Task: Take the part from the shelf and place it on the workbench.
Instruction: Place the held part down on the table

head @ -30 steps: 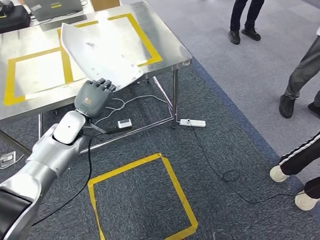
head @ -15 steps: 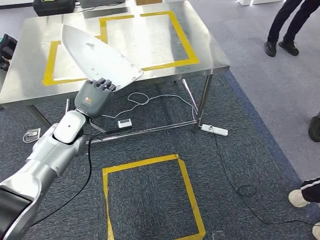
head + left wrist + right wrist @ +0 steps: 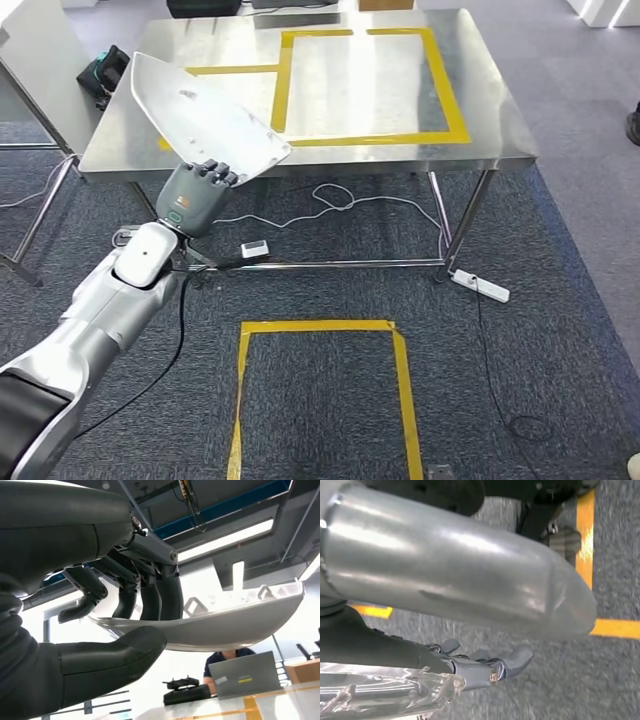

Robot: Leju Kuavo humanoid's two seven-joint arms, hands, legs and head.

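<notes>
The part is a flat white shell with one pointed end. My left hand grips it at its near edge and holds it up in front of the workbench's near left corner. The workbench is a steel table with yellow tape rectangles on top. In the left wrist view the thumb lies under the part and the fingers curl over it. My right hand hangs over the carpet. Whether it holds anything is unclear.
A yellow tape square marks the carpet in front of me. Under the workbench lie cables, a small white box and a power strip. A black bag and a second table stand at the left. A laptop sits beyond.
The camera has turned: the workbench has slid from the upper left to the middle of the head view. My left hand still holds the part the same way.
</notes>
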